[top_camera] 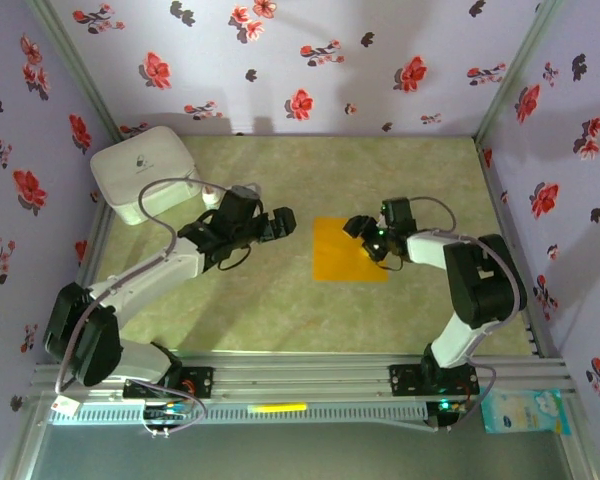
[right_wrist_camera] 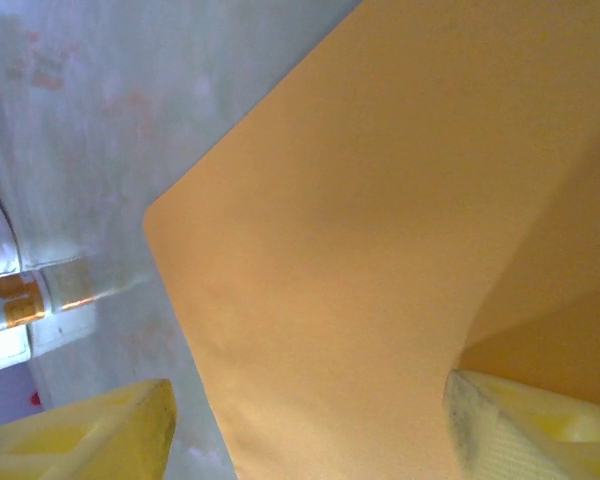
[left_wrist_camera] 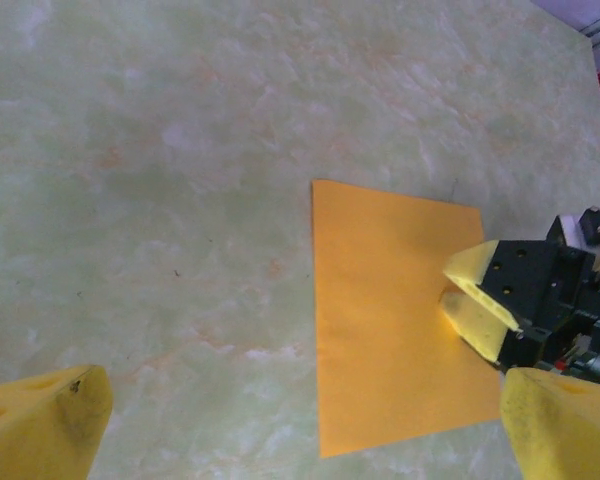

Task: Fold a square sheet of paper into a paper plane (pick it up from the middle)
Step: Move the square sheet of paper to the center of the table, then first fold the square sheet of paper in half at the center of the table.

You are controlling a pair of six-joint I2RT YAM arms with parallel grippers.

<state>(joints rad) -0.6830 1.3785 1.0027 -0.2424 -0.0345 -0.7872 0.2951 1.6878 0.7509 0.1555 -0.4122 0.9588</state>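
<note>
At the near edge a metal rail (top_camera: 310,385) carrying both arm bases is seen, and a pale blue and white packet (top_camera: 525,410) is laid just right of it; the print on the packet cannot be read. Beyond the rail, over the marbled green tabletop (top_camera: 280,310), the left hand (top_camera: 288,222) is poised just left of the paper (top_camera: 348,255), its yellow fingers (left_wrist_camera: 45,425) spread wide with nothing between them. The paper, a plain orange square without marking, is laid near the middle of the tabletop. The right hand (top_camera: 352,226) is placed at an edge of the paper, the far edge in the top view. Its fingers (right_wrist_camera: 525,420) are parted, one over bare tabletop and the other against the sheet, where the paper lies flat; no closed grip on it can be made out. Past a corner of the paper, in the right wrist view, a small white bottle (right_wrist_camera: 20,300) with an orange label is seen, its lettering too blurred to be read. At the far left a white box (top_camera: 145,170) is set, marked with a small dark logo that cannot be read. The space is enclosed by lilac walls (top_camera: 330,60) printed with red and dark flowers.
</note>
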